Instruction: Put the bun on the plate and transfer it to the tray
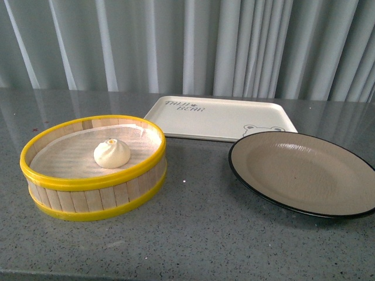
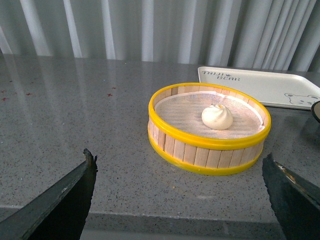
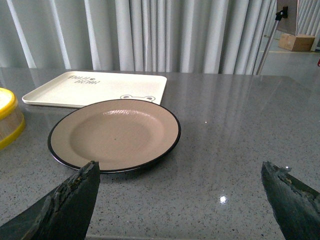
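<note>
A small round white steamed bun (image 1: 112, 153) with a pleated top and a tiny orange-yellow dot sits on the pale liner inside a round wooden-slat steamer basket with yellow rims (image 1: 94, 196), a little right of the basket's middle. The basket stands on the left of the speckled grey stone tabletop (image 1: 205, 240). To the right of the basket lies a large round shallow plate (image 1: 304, 172), taupe-brown inside with a thin black rim. Nothing rests on it. Behind and between these two lies a flat rectangular cream-white tray (image 1: 217, 117) with grey lettering and a small bear face; the plate's far edge overlaps the tray's near right corner in the front view. Pale grey pleated curtains (image 1: 187, 41) hang behind. The dark left fingers (image 2: 60, 200) are spread wide and hold nothing, the basket and bun lying ahead of them. The dark right fingers (image 3: 70, 200) are likewise wide apart and hold nothing, facing the plate.
</note>
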`<state>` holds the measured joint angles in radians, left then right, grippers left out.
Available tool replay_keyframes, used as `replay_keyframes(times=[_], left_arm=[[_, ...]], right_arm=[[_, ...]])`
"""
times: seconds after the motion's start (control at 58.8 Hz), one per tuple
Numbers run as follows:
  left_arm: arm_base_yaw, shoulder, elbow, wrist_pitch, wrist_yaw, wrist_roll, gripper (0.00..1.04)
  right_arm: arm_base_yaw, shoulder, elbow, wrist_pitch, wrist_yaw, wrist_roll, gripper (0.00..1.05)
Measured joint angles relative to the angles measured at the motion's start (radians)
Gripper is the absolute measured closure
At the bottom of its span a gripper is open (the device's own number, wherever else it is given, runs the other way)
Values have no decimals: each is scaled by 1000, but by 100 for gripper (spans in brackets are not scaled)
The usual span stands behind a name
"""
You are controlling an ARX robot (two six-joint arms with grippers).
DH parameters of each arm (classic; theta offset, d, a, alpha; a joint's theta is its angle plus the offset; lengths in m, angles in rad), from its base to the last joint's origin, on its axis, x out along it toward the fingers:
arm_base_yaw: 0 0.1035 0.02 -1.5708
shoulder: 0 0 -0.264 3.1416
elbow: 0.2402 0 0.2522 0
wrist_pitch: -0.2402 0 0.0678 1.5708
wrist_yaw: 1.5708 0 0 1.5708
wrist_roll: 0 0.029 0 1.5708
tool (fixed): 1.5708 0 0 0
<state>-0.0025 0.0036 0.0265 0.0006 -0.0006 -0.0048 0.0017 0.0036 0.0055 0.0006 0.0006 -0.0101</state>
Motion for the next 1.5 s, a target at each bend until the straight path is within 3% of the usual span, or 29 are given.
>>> replay_keyframes(times=[1.428,1.496], left_arm=[[0,0,0,0,0,0,7],[-16,73,12,-18,56,-92,7]], right_arm=[[0,0,0,0,0,0,8],[0,0,0,0,0,0,8]])
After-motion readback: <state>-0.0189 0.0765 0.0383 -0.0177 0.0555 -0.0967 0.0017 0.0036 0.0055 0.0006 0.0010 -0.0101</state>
